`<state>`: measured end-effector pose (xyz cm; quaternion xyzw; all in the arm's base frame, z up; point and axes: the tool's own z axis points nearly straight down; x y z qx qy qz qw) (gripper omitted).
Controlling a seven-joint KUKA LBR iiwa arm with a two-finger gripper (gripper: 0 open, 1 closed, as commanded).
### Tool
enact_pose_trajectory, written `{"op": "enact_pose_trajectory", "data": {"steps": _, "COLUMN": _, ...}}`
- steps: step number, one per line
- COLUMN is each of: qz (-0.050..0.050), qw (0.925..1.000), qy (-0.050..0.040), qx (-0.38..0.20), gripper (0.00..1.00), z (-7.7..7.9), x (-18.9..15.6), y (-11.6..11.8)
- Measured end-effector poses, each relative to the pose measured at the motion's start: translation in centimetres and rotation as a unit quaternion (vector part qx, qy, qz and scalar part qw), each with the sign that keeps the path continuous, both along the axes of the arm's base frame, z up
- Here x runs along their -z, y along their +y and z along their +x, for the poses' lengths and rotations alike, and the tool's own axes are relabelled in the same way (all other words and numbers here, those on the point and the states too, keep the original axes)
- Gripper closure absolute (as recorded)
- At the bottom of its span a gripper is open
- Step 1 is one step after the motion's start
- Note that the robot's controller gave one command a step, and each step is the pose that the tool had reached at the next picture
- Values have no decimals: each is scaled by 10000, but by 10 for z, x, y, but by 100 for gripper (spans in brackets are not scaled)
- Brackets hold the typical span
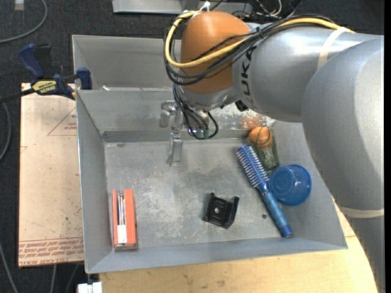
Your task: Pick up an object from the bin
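Even, fairly bright light falls from overhead onto the grey metal bin (159, 215). The bin's back wall looks darker than its floor and carries a faint sheen. A soft shadow spreads over the floor's middle beneath the arm (305, 72), whose upper edge gleams. Ground beyond the back edge lies dark.

The bin (153, 182) holds one orange stapler-like box (124, 219), one black plastic piece (220, 210), one blue hairbrush (261, 188), one blue bowl (292, 185), one orange ball (261, 136) and one greenish item (270, 155).
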<state>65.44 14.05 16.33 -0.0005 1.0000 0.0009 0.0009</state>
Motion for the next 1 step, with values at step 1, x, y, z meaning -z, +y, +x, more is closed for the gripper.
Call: {"op": "enact_pose_trajectory", "data": {"steps": 1, "qz": -12, "qw": 9968, "qy": 6, "qx": -793, "gripper": 0, "z": -35, "x": 12, "y": 44}}
